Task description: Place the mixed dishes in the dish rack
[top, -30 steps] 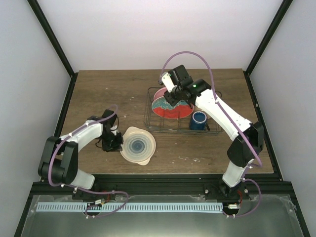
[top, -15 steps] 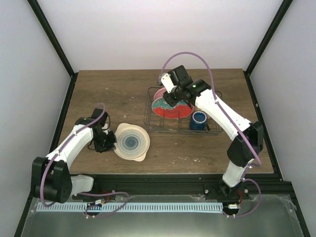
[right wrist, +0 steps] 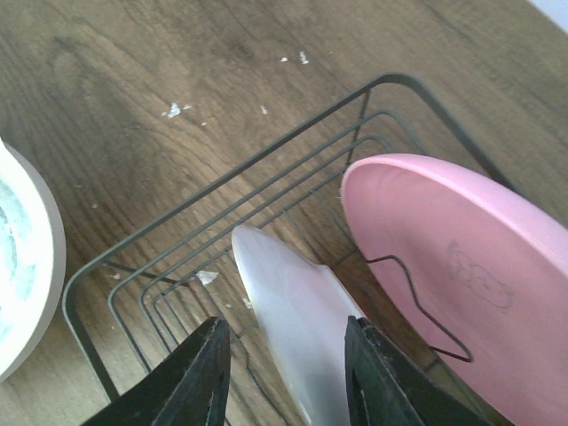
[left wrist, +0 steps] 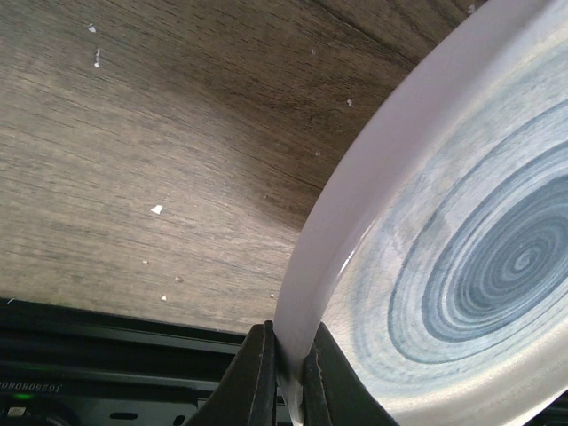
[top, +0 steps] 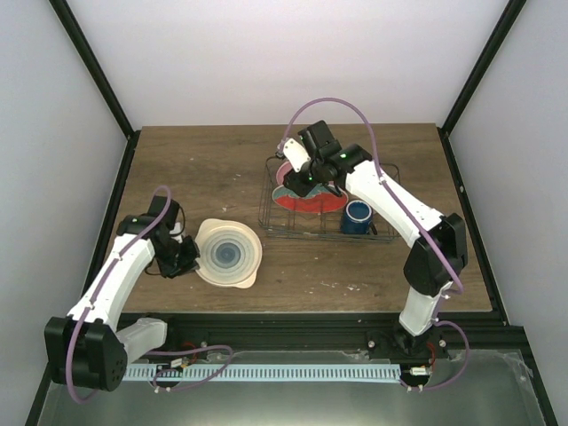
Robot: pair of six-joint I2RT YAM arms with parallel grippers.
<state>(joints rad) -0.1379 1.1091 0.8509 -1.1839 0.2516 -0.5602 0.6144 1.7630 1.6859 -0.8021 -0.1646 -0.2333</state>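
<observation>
Wooden desk (top: 222,169), dark-grained with small white flecks, enclosed by white walls and a black frame.

Item 1, left side: left fingers (top: 188,256), low over the desk near its front edge, pinched shut on the rim of the ringed plate (top: 229,253). The wrist view shows the pale rim clamped between both tips.

Item 2: ringed plate, cream rim with a blue spiral in the centre, lying face up just right of those fingers. It is close beside the rack. The gripped edge casts a shadow on the wood. I cannot tell whether the far edge rests on the desk.

Item 3, right of centre: rack (top: 264,213), dark wire, rectangular, standing on the desk.

Item 4: pink plate (top: 286,169), on edge in the rack's left half, towards the back.

Item 5: red plate (top: 306,197), teal pattern, leaning just in front of the pink one. From the wrist it shows as a pale edge between the wires.

Item 6: right fingers (top: 306,182), above the rack, spread apart on either side of the red plate's top edge.

Item 7: mug (top: 357,216), dark blue, mouth up, in the rack's right end.
</observation>
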